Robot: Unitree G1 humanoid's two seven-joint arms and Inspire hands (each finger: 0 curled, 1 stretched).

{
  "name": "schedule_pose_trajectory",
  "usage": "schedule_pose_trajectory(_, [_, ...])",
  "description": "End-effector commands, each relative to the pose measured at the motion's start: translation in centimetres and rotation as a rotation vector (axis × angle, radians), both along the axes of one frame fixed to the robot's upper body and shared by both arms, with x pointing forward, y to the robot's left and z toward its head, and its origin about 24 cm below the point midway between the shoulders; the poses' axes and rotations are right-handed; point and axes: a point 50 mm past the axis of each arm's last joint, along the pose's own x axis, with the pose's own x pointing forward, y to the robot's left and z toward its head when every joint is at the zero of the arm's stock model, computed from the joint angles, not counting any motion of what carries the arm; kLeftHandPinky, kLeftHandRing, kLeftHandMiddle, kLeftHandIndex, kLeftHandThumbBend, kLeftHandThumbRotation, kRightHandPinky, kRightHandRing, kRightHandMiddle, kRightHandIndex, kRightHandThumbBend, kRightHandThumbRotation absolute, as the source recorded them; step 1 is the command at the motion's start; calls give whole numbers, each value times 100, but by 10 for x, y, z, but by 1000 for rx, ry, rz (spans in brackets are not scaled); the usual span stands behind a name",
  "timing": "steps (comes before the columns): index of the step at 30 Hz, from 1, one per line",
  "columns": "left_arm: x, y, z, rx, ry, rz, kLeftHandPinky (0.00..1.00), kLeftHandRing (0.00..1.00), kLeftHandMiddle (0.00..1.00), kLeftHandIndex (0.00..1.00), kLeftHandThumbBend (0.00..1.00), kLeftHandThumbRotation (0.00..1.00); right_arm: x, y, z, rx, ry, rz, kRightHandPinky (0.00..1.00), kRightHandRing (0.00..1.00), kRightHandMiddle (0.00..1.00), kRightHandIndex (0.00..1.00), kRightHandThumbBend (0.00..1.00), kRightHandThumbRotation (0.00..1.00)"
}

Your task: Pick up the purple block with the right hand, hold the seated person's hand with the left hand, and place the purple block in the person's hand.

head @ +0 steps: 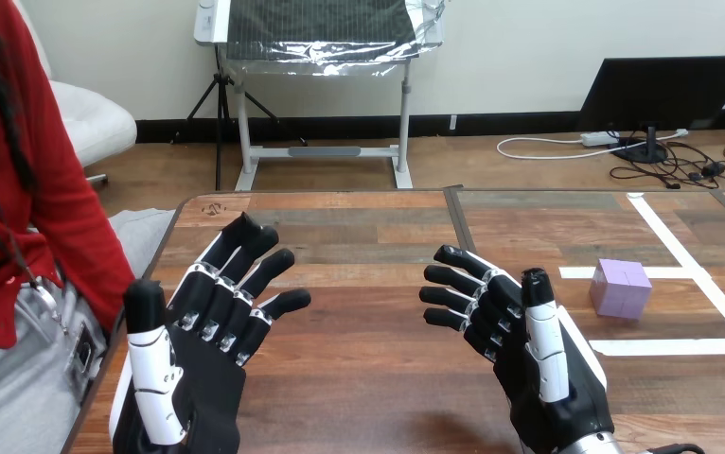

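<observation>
The purple block sits on the desk, a little to the right of my right robot hand. It is near that hand but not touching it, and white tape lines run around it. It looks like a small cube with flat sides and sharp corners. I think it is hard and light, and it will not squash or break. Its sides look smooth, so it may slip if I pinch it by a corner. I would put my thumb on one flat side and my fingers on the side across from it, near the middle. My right robot hand hovers over the desk with its fingers apart and pointing left, away from the block, and it holds nothing. My left robot hand is up over the left part of the desk with its fingers spread wide, and it is empty too. The person sits at the left side of the desk, just beside my left robot hand.
</observation>
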Motion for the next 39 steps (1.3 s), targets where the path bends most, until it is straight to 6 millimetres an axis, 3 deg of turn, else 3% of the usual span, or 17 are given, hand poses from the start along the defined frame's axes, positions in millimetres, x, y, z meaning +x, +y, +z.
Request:
schedule_pose_trajectory(1, [12, -3, 15, -43, -99, 22, 66, 81, 83, 80, 63, 100, 18, 3, 24, -4, -112, 13, 75, 78, 80, 81, 70, 100])
schedule_pose_trajectory(28, [14, -3, 15, -47, -96, 25, 57, 79, 81, 78, 64, 99, 21, 3, 23, -8, -111, 20, 75, 78, 80, 82, 70, 100])
schedule_pose_trajectory(35, [15, -2, 15, -46, -99, 21, 55, 79, 81, 77, 64, 98, 30, 1, 22, -73, -135, 8, 74, 79, 81, 82, 68, 100])
schedule_pose_trajectory(39, [16, -2, 16, -37, -98, 21, 55, 78, 81, 77, 64, 98, 40, -2, 22, -131, -147, 7, 78, 82, 83, 84, 68, 100])
